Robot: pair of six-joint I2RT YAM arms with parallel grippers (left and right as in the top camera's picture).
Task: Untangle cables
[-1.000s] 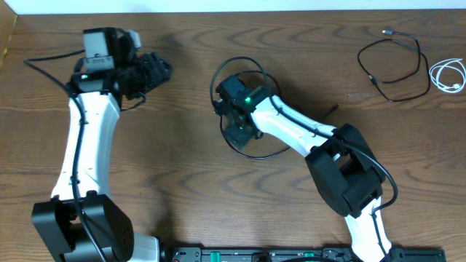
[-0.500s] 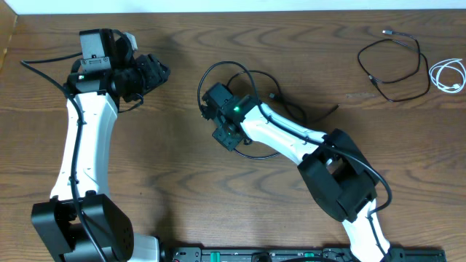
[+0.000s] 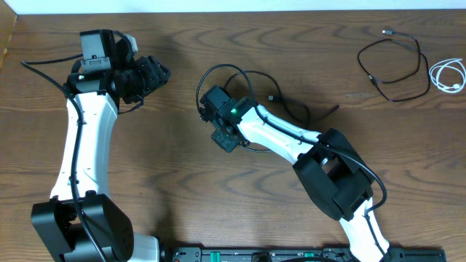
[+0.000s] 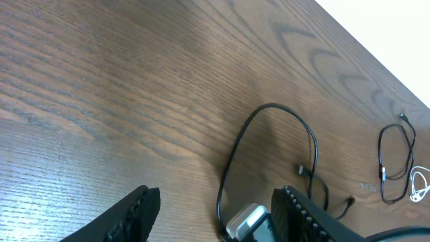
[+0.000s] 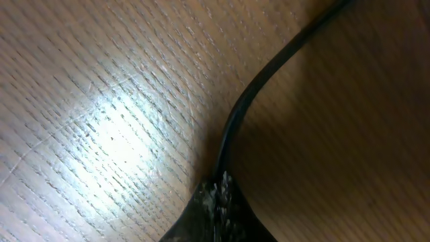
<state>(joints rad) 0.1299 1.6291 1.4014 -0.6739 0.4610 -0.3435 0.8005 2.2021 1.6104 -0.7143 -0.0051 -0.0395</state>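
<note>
A black cable (image 3: 231, 67) lies in a loose loop at the table's middle, its plug ends trailing to the right. My right gripper (image 3: 218, 118) is low on the loop's left side. In the right wrist view its jaws (image 5: 218, 191) are pressed together on that black cable (image 5: 259, 84), which runs up and to the right. My left gripper (image 3: 156, 73) hovers at the upper left, open and holding nothing. Its fingers (image 4: 138, 212) frame the same loop (image 4: 271, 105) from a distance. A second black cable (image 3: 397, 65) and a white cable (image 3: 448, 75) lie apart at the far right.
The wooden table's far edge (image 3: 233, 10) meets a white wall. The right arm's white links (image 3: 284, 135) stretch from the front right across the middle. The left arm (image 3: 84, 145) runs up the left side.
My right gripper has gone from open to shut on the black cable and shifted left. The left arm has barely moved.
</note>
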